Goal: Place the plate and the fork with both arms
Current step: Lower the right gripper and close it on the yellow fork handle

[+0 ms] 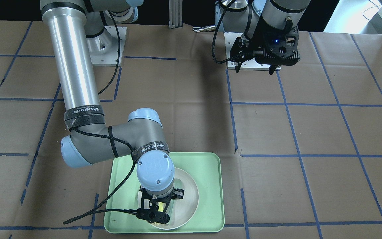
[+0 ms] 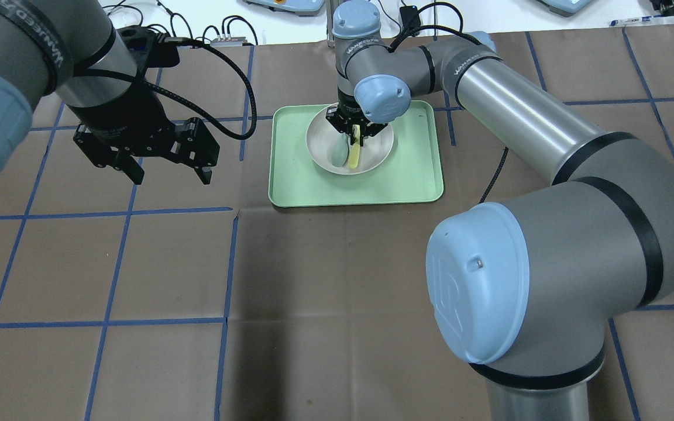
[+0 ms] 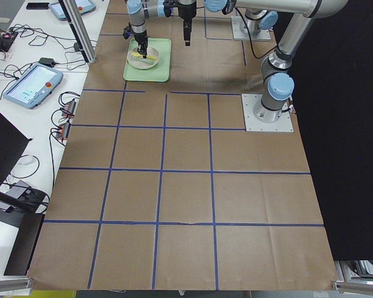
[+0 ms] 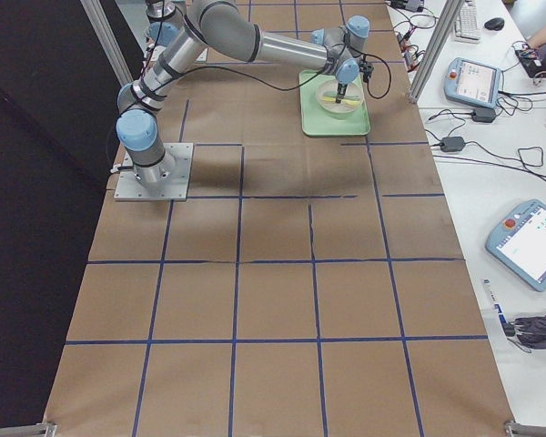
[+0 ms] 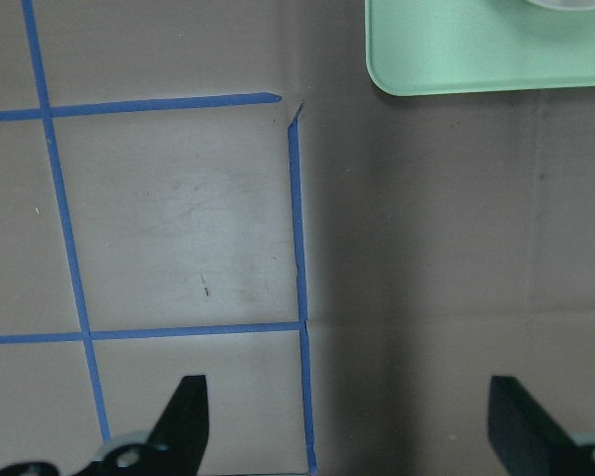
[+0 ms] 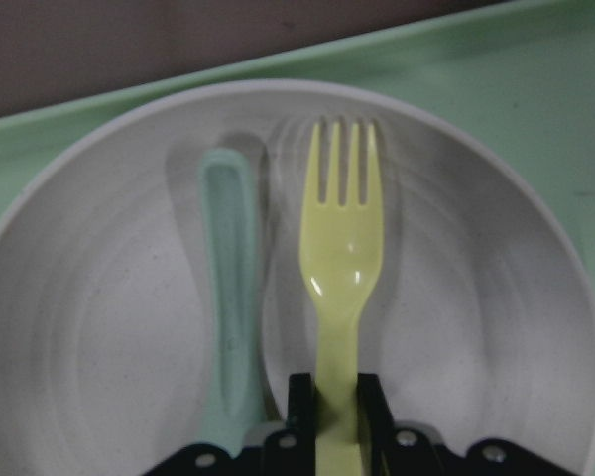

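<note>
My right claw (image 6: 335, 392) pinches the fork (image 6: 343, 238) by its handle, tines over the plate (image 6: 456, 327) beside the spoon (image 6: 230, 297); the handle end is hidden. My left claw (image 2: 172, 174) is spread wide, empty, above the counter (image 2: 313, 292).

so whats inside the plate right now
In the plate are the pale-yellow fork, pinched at its handle by the right gripper, and a grey-green spoon beside it. The spoon's handle end shows.

"WANJEED" in white on a black strap (image 1: 84, 110) round the right arm (image 1: 73, 63), same on the strap by its wrist; small characters after it unreadable. Same word on the left arm (image 2: 15, 64) strap. Embossed "UR" on the big blue joint cap (image 2: 477, 286).
</note>
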